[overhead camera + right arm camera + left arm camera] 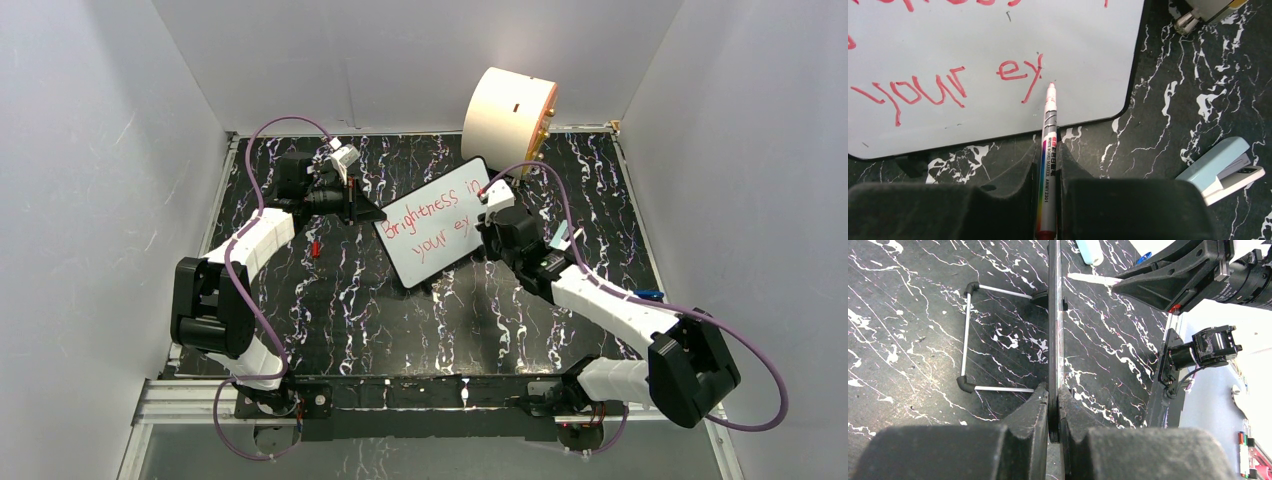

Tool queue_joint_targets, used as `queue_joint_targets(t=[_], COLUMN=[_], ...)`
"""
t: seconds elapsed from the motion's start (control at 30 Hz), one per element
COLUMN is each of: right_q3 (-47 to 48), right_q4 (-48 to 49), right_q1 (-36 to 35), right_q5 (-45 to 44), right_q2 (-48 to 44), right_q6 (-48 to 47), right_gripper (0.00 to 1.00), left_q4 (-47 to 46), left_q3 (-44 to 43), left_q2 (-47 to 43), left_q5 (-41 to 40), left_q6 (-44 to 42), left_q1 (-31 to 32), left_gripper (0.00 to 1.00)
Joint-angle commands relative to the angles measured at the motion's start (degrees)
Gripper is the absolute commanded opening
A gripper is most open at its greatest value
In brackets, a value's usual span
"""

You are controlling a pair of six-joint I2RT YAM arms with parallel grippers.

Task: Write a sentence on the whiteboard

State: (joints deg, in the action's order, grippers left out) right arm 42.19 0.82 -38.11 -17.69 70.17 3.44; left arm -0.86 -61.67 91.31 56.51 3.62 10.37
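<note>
The whiteboard [452, 250] stands tilted mid-table, and in the left wrist view it shows edge-on as the whiteboard [1053, 315]. My left gripper [372, 213] is shut on its left edge, the fingers [1035, 407] pinching the black rim. The sentence [433, 213] in red reads "Brightness in" over "your ey". My right gripper [1048, 156] is shut on a grey whiteboard marker [1047, 150]. Its red tip [1050, 88] sits at the board's surface [998, 40] just right of the "y" in "ey" [1020, 75]. In the top view the right gripper [487, 213] is at the board's right side.
A big cream cylinder [508, 110] lies at the back behind the board. A wire stand [968, 345] sits behind the board. A light blue stapler-like object [1220, 170] lies right of the board. A small red piece [315, 247] rests on the marbled table [400, 320].
</note>
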Motion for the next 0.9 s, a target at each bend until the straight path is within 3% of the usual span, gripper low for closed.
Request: queue_joint_targets(t=[0.0,0.87], right_q3=[1.88,3.18], right_q4=[4.99,7.62], right_q1=[0.75,1.5], right_q5=[-0.95,2.38], right_q2=[-0.94,3.08], right_q6=[-1.31,-1.97], right_gripper=[0.0,0.0], left_q4=[5.7,5.87], left_q3=[1.28,1.26], left_q2=[2.76,2.74], left_q5=[-4.48,-4.57], left_q6=[-3.22,-3.35], left_q1=[2.02,2.02], left_gripper=[0.0,0.0])
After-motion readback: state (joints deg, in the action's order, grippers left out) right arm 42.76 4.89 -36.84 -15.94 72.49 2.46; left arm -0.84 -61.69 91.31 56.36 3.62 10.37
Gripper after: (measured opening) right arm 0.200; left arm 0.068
